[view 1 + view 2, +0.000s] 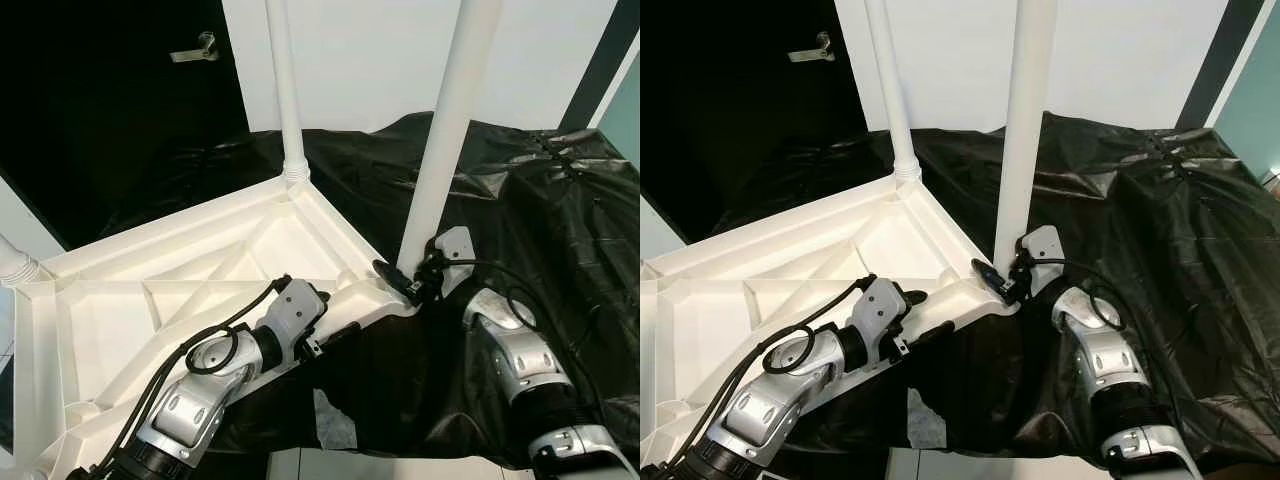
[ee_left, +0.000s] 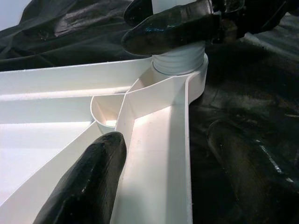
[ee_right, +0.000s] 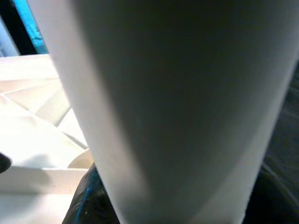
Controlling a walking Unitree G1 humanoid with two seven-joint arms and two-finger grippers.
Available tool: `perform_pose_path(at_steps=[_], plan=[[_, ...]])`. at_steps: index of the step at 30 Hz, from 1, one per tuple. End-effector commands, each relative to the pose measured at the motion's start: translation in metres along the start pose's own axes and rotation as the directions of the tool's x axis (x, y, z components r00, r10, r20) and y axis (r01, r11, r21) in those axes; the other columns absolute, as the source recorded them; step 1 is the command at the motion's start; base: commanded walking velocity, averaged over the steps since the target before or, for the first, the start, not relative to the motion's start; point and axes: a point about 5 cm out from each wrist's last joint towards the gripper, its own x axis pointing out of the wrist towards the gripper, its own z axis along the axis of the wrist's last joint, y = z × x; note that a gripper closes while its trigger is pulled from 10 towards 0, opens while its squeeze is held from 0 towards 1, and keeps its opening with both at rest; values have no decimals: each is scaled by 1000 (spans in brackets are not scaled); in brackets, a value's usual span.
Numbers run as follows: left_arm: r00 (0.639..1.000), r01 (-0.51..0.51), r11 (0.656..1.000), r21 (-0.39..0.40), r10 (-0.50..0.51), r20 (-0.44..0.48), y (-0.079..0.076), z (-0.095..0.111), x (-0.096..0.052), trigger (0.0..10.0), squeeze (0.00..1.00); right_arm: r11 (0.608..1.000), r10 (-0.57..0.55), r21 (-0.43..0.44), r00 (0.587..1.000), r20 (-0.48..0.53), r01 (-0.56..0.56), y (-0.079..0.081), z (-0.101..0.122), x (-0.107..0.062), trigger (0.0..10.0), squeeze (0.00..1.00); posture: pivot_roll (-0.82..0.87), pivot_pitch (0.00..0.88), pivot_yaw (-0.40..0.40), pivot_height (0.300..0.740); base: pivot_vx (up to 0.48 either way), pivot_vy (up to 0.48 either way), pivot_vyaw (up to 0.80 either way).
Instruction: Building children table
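Note:
A white plastic table top (image 1: 150, 300) lies upside down on a black sheet, its ribbed underside facing up. A white leg (image 1: 450, 130) stands upright in the near corner socket (image 2: 180, 60). My right gripper (image 1: 410, 280) is shut on this leg just above the socket; in the right wrist view the leg (image 3: 177, 112) is pressed up close. My left gripper (image 1: 335, 313) is open astride the table top's front rim (image 2: 159, 163), one finger (image 2: 88, 186) inside the rim and the other (image 2: 243, 172) outside. Another leg (image 1: 283, 90) stands at the far corner.
A third leg's threaded base (image 1: 15, 265) shows at the left corner. The crumpled black sheet (image 1: 530, 230) covers the surface to the right and behind. A dark door with a metal handle (image 1: 195, 48) is at the back left. A pale scrap (image 1: 335, 425) lies near the front edge.

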Motion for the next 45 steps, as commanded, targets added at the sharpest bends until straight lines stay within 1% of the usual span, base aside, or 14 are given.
perform_pose_path(at_steps=[1, 5, 8, 10, 13, 16, 19, 21, 29, 30, 35, 41, 42, 45], plan=[[999, 42, 999, 17, -41, -11, -3, 0, -1, 10000, 0, 997, -80, -10, 992, -99, 79, 9, -21, -6, 10000, 0, 3, 0, 15, 740, 0, 0, 0], [999, 40, 999, 14, -40, -8, -3, 1, 0, 10000, 0, 967, -244, 36, 961, -132, 251, 10, -28, -9, 10000, 0, 1, 0, 18, 740, 0, 0, 0], [999, 40, 999, 13, -39, -7, -3, 1, 0, 10000, 0, 953, -294, 39, 946, -139, 302, 10, -29, -10, 10000, 0, 0, 0, 20, 740, 0, 0, 0], [999, 44, 999, 11, -44, -5, -3, 1, -2, 10000, 0, 889, -441, 55, 884, -154, 454, 13, -30, -14, 10000, 0, -3, 0, 22, 740, 0, 0, 0], [999, 46, 999, 11, -46, -5, -4, 1, -2, 10000, 0, 867, -482, 61, 862, -156, 495, 14, -29, -14, 10000, 0, -3, 0, 21, 740, 0, 0, 0], [999, 49, 999, 10, -48, -5, -4, 1, -2, 10000, 0, 796, -587, 74, 795, -150, 601, 21, -24, -13, 10000, 0, -3, 0, 19, 740, 0, 0, 0], [999, 50, 999, 7, -50, -5, -5, 1, -3, 10000, 0, 785, -593, 110, 791, -148, 609, 31, -22, -9, 10000, 0, 0, 0, 16, 740, 0, 0, 0], [999, 52, 999, 4, -52, -5, -6, 1, -3, 10000, 0, 805, -566, 131, 815, -125, 579, 38, -19, -6, 10000, 0, -1, 0, 17, 740, 0, 0, 0], [999, 54, 999, 3, -54, -5, -7, 1, -3, 10000, 0, 807, -563, 147, 820, -101, 572, 35, -16, -6, 10000, 16, 4, 0, 11, 740, 0, 0, 0], [999, 52, 999, 3, -52, -4, -7, 1, -3, 10000, 0, 824, -542, 158, 838, -64, 544, 36, -10, -6, 10000, 1000, 4, 0, 12, 740, 0, 0, 0], [999, 52, 999, 3, -52, -4, -8, 2, -3, 10000, 0, 861, -486, 163, 874, -19, 482, 37, -5, -10, 10000, 1000, 6, 0, 6, 740, 0, 0, 0], [999, 48, 999, 3, -48, -2, -7, 3, -3, 10000, 0, 920, -373, 136, 927, 20, 368, 22, -5, -23, 10000, 1000, 4, 0, 8, 740, 0, 0, 0], [999, 47, 999, 4, -47, -2, -6, 3, -3, 10000, 0, 940, -322, 124, 946, 25, 317, 17, -5, -24, 10000, 0, 1, 0, 12, 740, 0, 0, 0], [999, 47, 999, 6, -47, -1, -5, 3, -3, 10000, 0, 971, -222, 99, 974, 34, 218, 7, -3, -24, 10000, 0, -7, 0, 16, 740, 0, 0, 0]])
